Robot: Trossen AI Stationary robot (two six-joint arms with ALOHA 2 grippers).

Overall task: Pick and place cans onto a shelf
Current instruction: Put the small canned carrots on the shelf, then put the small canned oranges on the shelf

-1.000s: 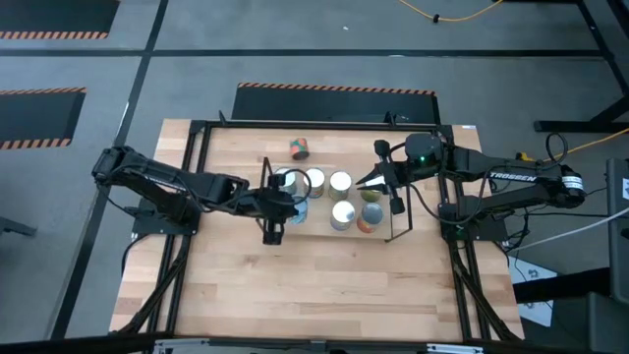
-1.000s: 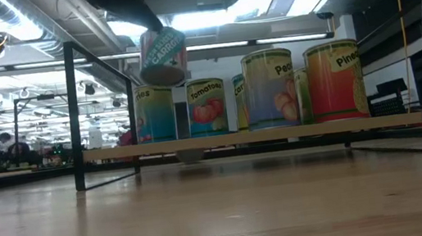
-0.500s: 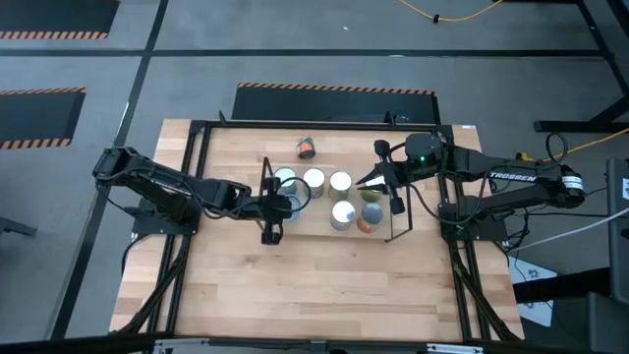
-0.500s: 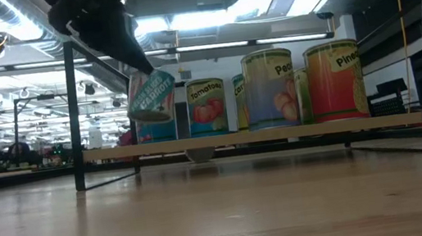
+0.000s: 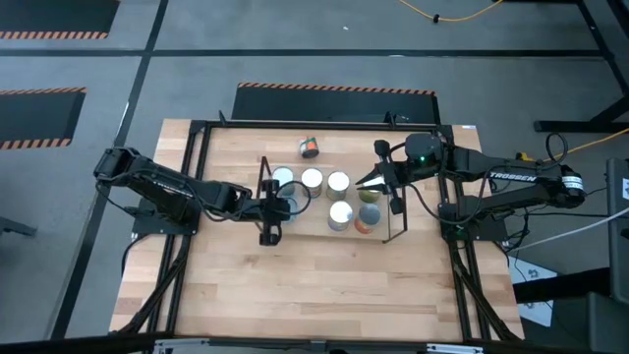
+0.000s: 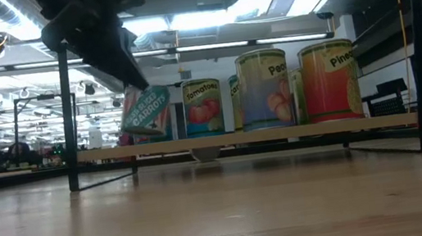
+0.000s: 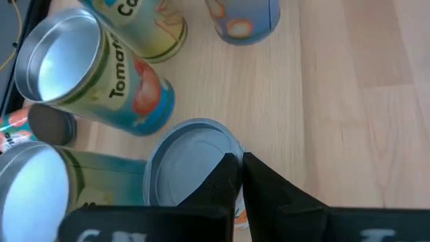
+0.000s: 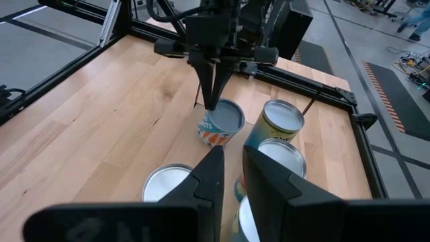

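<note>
Eight cans counted: six on the shelf, one held, one lying beyond it. Left gripper pinched the tilted carrots can's rim; right gripper hovered, fingers slightly parted, empty

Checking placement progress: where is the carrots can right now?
The carrots can hangs tilted in the left gripper at the shelf's left end, beside the tomatoes can.

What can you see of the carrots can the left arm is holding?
The carrots can is a small metal tin with a plain silver top and a teal and orange label. It hangs tilted, top leaning toward the arm, low over the left end of the shelf. The left end effector pinches its rim, fingers shut on it. It stands beside the tomatoes can.
</note>
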